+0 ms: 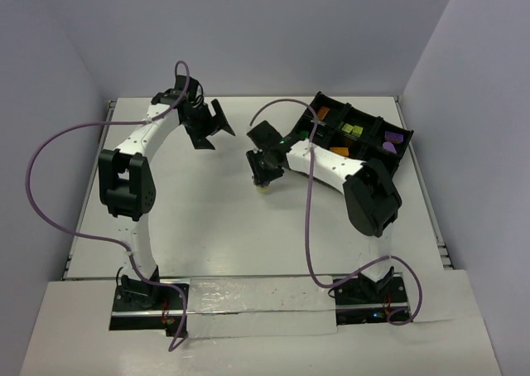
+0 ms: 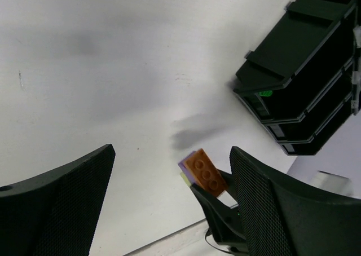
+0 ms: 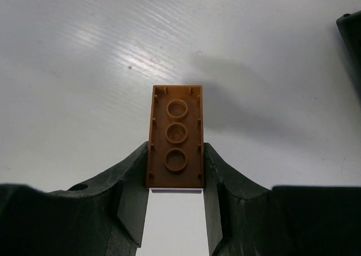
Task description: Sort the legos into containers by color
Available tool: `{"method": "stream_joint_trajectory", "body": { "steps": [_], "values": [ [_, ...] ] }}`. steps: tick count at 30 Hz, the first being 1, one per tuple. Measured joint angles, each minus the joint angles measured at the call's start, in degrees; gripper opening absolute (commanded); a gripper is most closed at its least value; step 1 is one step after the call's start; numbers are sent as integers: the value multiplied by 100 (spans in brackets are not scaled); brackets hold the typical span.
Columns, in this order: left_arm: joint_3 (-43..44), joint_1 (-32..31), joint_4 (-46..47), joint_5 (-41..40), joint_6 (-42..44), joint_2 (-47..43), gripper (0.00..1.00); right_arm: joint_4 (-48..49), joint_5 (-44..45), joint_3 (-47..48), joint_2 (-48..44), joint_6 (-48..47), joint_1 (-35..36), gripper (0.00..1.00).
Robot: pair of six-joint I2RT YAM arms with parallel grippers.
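Two jaws of the right arm press against the long sides of an orange brick, clamped on it. The brick's hollow face with its three rings is turned toward the right wrist camera. From the left wrist view a thin purple layer and a yellow-green layer show stacked behind the orange one, so the held piece is a small multi-coloured cluster. It hangs over the middle of the white tabletop, and its shadow lies apart from it on the surface; no edge touches the tabletop. The jaws of the left arm stand wide apart with nothing between them, to the left of the cluster and a little farther back, facing it. Right of the cluster, at the far right of the tabletop, sits the black divided tray, set at a slant. Its compartments hold sorted orange pieces, yellow-green pieces and purple pieces. Purple cables loop along both arms
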Motion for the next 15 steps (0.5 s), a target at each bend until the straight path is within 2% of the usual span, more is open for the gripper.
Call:
{"method": "stream_joint_trajectory", "body": {
  "steps": [3,9,15],
  "values": [
    [-141,84,264,297,-19,-53,86,85,-518,-93,-396,183,-306,0],
    [-1173,338,1478,1461,-384,-499,84,580,-1529,-134,-931,769,-1142,0],
    [-2290,405,3537,2804,-1393,-978,83,1281,-2662,-200,-936,1644,-1503,0]
  ]
}}
